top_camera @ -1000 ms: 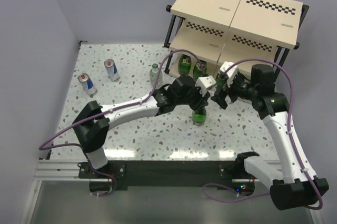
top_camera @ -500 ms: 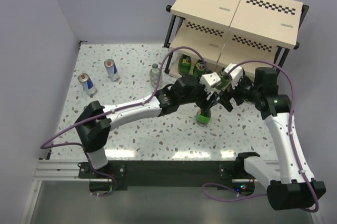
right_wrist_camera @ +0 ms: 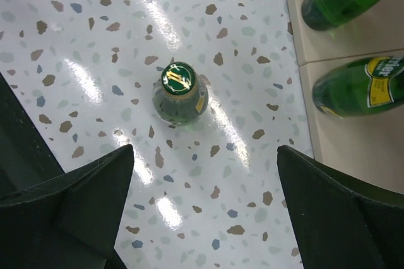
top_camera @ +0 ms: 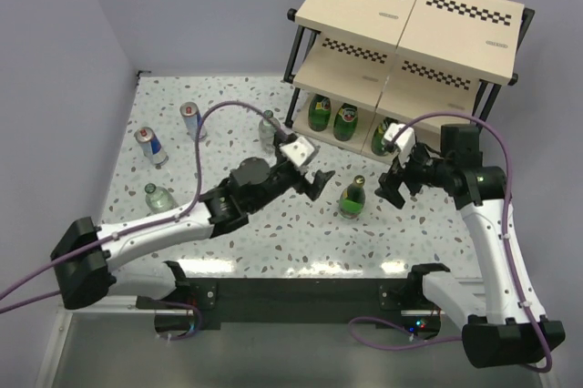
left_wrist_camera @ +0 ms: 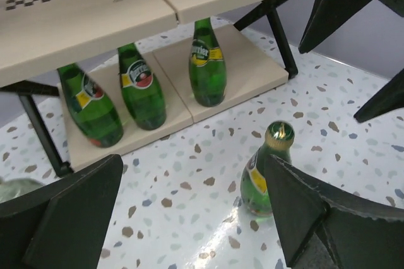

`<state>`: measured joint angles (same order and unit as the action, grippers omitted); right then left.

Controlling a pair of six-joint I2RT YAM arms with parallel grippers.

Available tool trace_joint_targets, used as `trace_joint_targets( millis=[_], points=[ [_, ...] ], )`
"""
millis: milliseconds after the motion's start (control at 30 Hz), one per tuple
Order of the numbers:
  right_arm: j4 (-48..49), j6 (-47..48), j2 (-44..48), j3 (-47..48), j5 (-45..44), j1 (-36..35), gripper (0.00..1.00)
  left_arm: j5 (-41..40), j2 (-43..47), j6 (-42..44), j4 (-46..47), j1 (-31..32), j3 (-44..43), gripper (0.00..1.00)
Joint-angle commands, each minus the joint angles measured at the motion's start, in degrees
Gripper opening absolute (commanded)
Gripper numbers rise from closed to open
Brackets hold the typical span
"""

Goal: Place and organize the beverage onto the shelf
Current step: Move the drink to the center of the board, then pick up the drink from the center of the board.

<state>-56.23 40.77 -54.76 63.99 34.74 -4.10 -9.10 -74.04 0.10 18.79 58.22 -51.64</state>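
On the speckled table before the black-framed beige shelf, we are logging one upright green glass bottle, unheld between the wide-spread left gripper and right gripper; an off-centre finger could topple it.

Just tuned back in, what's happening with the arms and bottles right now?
Neither arm holds anything. The left gripper and right gripper are both open, one on either side of a green bottle standing upright on the table in front of the shelf. Three green bottles stand on its bottom board. Two cans and two clear bottles are not yet shelved.
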Motion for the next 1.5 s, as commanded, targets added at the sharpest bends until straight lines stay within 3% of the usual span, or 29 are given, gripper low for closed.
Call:
trace_joint_targets(
  millis=[0,133,233,400,533,667,900,1000,1033,1100,1267,1467],
  points=[
    [0.40,2.73,-0.95,-0.88,7.44,-0.12,0.99,-4.53,7.05,3.50,14.38,-0.12,10.83,1.00],
    [3.39,-0.25,-6.65,-0.35,11.13,-0.30,0.99,5.38,9.27,7.54,27.86,-0.03,25.14,1.00],
    [6.82,-3.59,-9.04,-0.35,9.74,-2.05,0.99,7.17,7.07,9.92,35.77,0.06,30.95,1.00],
    [13.50,-7.81,-10.10,-3.42,1.76,-9.86,0.98,7.44,-0.83,12.73,49.48,0.32,35.64,1.00],
    [15.53,-9.13,-11.33,-4.31,-1.25,-12.95,0.92,6.56,-6.28,13.79,54.16,0.58,34.42,1.00],
    [14.57,-8.52,-13.00,-3.69,-3.19,-13.66,0.75,6.12,-11.21,14.75,58.47,0.93,33.27,1.00],
    [13.60,-7.73,-14.40,-3.87,-4.24,-14.36,0.59,5.59,-18.94,15.19,64.26,1.72,29.93,1.00],
    [13.08,-7.55,-14.93,-3.34,-4.68,-15.06,0.38,5.41,-22.81,15.28,67.77,2.43,28.53,1.00],
    [12.99,-7.55,-15.02,-3.17,-4.68,-15.15,0.21,5.33,-23.77,15.20,68.66,2.69,27.74,1.00],
    [12.29,-7.11,-14.76,-2.64,-4.60,-15.15,0.03,5.32,-27.02,14.76,70.76,3.57,26.59,1.00],
    [12.90,-8.07,-10.82,-1.24,-4.33,-15.15,0.00,4.71,-35.97,15.81,77.88,6.29,21.59,1.00],
    [11.58,-10.45,-9.13,1.49,-1.70,-15.15,0.00,3.48,-41.18,15.81,79.82,6.91,14.38,1.00]
  ],
)
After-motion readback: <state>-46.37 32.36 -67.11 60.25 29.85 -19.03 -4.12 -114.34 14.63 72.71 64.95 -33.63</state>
